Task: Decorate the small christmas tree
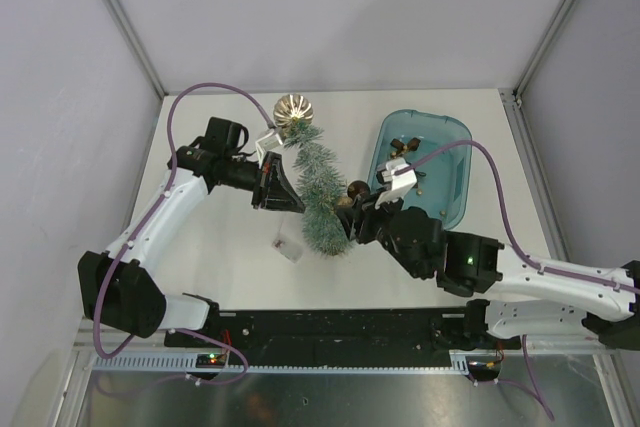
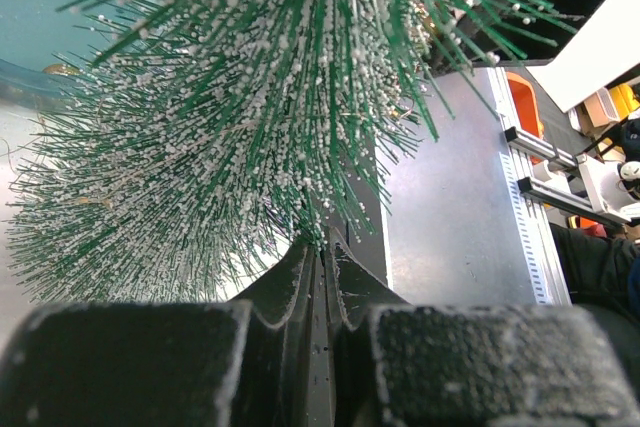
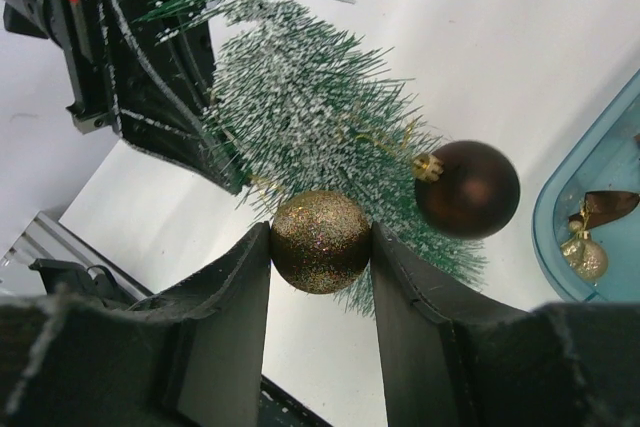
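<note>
The small christmas tree (image 1: 320, 192) was seen at the middle of the table (image 1: 220, 247), stretched from near the far edge toward the near edge, left of the blue tray (image 1: 425, 117). Its bristles were pinched by the left gripper (image 2: 318, 265), jaws almost together. A gold glitter ball (image 3: 321, 241) was clamped in the right gripper (image 3: 320, 247) against the branches, just beside a brown ball (image 3: 467, 188).
</note>
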You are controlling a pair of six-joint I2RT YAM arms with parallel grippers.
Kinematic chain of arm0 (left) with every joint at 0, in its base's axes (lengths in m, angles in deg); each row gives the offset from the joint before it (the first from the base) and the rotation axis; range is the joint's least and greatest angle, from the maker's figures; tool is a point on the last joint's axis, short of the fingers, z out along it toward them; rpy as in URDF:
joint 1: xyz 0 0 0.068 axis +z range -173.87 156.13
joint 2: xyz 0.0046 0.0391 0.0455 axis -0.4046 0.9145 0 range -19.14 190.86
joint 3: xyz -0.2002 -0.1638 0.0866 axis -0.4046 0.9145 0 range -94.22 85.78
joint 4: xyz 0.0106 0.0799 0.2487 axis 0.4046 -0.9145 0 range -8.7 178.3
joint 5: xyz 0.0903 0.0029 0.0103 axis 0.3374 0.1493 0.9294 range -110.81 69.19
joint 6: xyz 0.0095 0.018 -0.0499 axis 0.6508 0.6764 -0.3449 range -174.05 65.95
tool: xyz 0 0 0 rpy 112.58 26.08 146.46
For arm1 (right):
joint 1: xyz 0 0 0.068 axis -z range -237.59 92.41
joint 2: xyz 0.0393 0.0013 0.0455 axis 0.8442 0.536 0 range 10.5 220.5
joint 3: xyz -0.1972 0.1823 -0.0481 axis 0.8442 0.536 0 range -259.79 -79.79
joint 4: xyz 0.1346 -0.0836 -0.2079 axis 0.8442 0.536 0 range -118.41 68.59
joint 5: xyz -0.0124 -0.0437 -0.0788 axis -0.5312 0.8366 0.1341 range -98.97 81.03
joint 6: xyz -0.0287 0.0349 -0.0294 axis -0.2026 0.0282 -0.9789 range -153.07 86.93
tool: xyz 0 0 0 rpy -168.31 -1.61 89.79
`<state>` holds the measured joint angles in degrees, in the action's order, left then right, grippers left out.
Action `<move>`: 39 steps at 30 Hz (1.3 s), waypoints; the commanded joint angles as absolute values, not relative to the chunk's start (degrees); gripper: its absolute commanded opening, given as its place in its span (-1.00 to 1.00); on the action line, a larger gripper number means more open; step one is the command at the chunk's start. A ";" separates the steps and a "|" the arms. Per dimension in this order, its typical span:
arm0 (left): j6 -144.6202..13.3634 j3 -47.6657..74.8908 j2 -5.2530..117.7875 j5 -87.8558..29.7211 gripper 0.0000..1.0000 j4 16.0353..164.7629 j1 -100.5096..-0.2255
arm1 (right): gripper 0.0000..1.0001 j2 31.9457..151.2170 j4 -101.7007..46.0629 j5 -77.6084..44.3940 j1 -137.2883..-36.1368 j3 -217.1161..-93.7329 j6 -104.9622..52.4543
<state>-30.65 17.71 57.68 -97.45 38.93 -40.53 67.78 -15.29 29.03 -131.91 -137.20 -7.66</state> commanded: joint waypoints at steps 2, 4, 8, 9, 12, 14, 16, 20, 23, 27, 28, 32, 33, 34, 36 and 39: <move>-30.94 16.25 55.32 -98.66 -0.79 39.31 -40.98 | -0.27 66.99 -14.15 37.08 -136.37 -138.96 -7.23; -31.00 16.04 55.44 -98.78 -0.79 39.31 -40.94 | -0.27 68.33 -13.71 39.04 -137.93 -138.88 -6.37; -31.26 15.72 55.54 -98.80 -0.79 39.32 -41.00 | -0.11 70.36 -13.68 42.36 -139.84 -138.33 -4.29; -31.36 15.68 55.42 -98.74 -0.79 39.28 -41.05 | -0.06 70.40 -13.75 42.98 -140.02 -137.93 -3.69; -31.37 15.64 55.11 -98.42 -0.80 39.30 -41.04 | 0.03 69.63 -14.21 44.42 -140.10 -136.83 -2.84; -31.44 15.51 55.04 -98.35 -0.79 39.26 -41.02 | 0.05 68.97 -14.25 44.72 -139.74 -136.19 -2.51; -31.57 15.41 55.17 -98.53 -0.80 39.30 -41.05 | 0.06 68.38 -14.30 44.80 -139.41 -135.77 -2.22; -31.55 15.34 55.28 -98.62 -0.80 39.26 -41.14 | 0.07 67.50 -14.74 44.96 -139.09 -135.24 -2.22; -31.65 15.11 55.42 -98.61 -0.79 39.26 -41.12 | 0.07 67.05 -15.19 45.07 -139.05 -135.13 -2.80; -31.71 15.10 55.48 -98.50 -0.79 39.28 -41.10 | 0.08 66.79 -12.65 44.18 -139.08 -135.05 -1.66; -31.67 15.11 55.44 -98.46 -0.80 39.27 -41.14 | 0.10 66.81 -10.47 43.49 -139.16 -134.75 -0.40; -31.48 15.12 55.42 -98.06 -0.80 39.25 -41.15 | 0.25 66.41 2.32 40.96 -140.08 -131.86 8.35; -31.38 15.21 55.50 -98.20 -0.80 39.25 -41.12 | 0.29 65.79 4.75 40.30 -140.40 -130.66 10.89; -31.29 15.29 55.58 -98.39 -0.80 39.25 -41.11 | 0.31 65.04 6.54 39.62 -140.65 -128.78 13.43; -31.31 15.45 55.77 -98.72 -0.80 39.27 -41.12 | 0.33 62.59 7.72 38.91 -141.15 -125.37 16.92; -31.68 15.36 55.79 -98.50 -0.81 39.28 -41.14 | 0.35 58.64 9.57 38.88 -141.35 -122.23 20.98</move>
